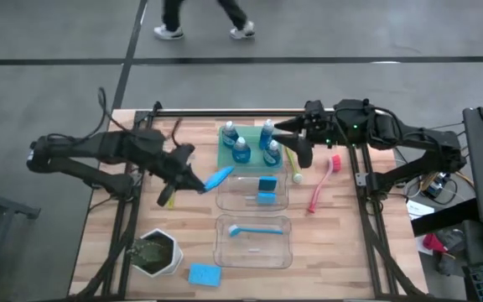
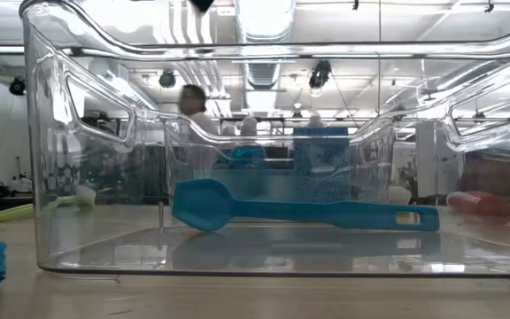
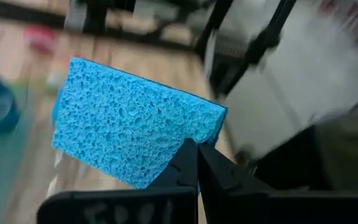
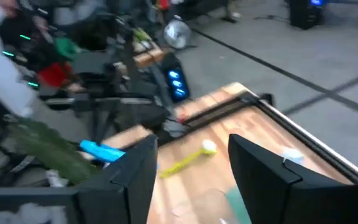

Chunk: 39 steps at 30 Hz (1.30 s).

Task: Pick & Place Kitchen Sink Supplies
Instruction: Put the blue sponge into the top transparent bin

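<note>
The left gripper (image 1: 193, 178), left of centre in the high view, has its jaws clamped on a blue sponge (image 1: 218, 178) beside the upper clear bin (image 1: 285, 204). Carrying is in hand; next, hand the sponge to the right gripper. The right gripper (image 1: 300, 143), jaws apart and empty, hovers by the bottles (image 1: 241, 151).

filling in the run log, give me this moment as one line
left gripper: shut on blue sponge, beside upper clear bin | right gripper: open, empty, above green tray
</note>
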Available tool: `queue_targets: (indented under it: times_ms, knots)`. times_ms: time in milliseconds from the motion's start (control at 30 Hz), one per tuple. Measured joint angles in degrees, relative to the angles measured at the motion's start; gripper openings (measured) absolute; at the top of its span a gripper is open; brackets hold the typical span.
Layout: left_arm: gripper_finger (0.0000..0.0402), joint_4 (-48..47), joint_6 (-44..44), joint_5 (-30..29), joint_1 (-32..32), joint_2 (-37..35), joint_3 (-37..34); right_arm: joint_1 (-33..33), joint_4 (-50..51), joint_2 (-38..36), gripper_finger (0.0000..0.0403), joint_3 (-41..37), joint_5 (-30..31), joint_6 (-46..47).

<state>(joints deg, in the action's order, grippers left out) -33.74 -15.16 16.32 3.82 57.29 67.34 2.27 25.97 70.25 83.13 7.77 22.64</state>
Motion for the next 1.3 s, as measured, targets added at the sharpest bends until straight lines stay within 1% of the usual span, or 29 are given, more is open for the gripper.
queue_targets:
  times_ms: [67,200,300,400,500,633,767,933,1100,1167,1300]
  knots:
    - [0.0,4.89,-2.63,1.75,-1.08,-0.19,0.53,0.07,-1.52,0.17,0.0208,0.01,-3.58,0.14]
    - [0.0,18.43,-7.63,4.25,-2.49,-0.27,1.41,0.04,-6.84,1.25,0.0234,0.01,-10.55,1.18]
    - [0.0,29.44,-10.36,4.75,-2.73,-0.27,1.16,-0.01,-11.36,2.26,0.0245,0.06,-12.97,0.11]
    - [0.0,35.86,-11.87,4.96,-2.76,-0.13,0.9,0.38,-13.65,3.02,0.0249,-0.01,-15.43,-0.25]
    - [0.0,38.74,-13.03,5.38,-2.76,0.08,0.88,0.57,-15.67,3.45,0.0248,-0.01,-16.2,-0.97]
    - [0.0,44.1,-15.68,7.54,-2.76,1.09,0.86,1.76,-20.26,4.81,0.0243,0.01,-23.73,-1.35]
    - [0.0,47.39,-20.0,10.17,-2.76,2.87,0.86,2.09,-24.92,6.94,0.024,0.13,-28.47,-0.37]
    - [0.0,49.48,-24.09,12.1,-2.76,5.76,0.75,2.2,-27.0,9.91,0.0245,1.86,-30.59,-0.14]
    - [0.0,52.37,-24.38,13.32,-2.77,7.03,0.75,2.15,-27.45,12.55,0.0249,4.0,-35.07,1.25]
    - [0.0,54.03,-24.35,14.25,-2.78,7.01,0.75,2.22,-27.49,12.9,0.0248,4.45,-35.8,1.55]
    - [0.0,54.41,-23.61,14.5,-2.86,6.05,0.75,2.71,-28.32,13.12,0.0239,4.75,-36.56,2.5]
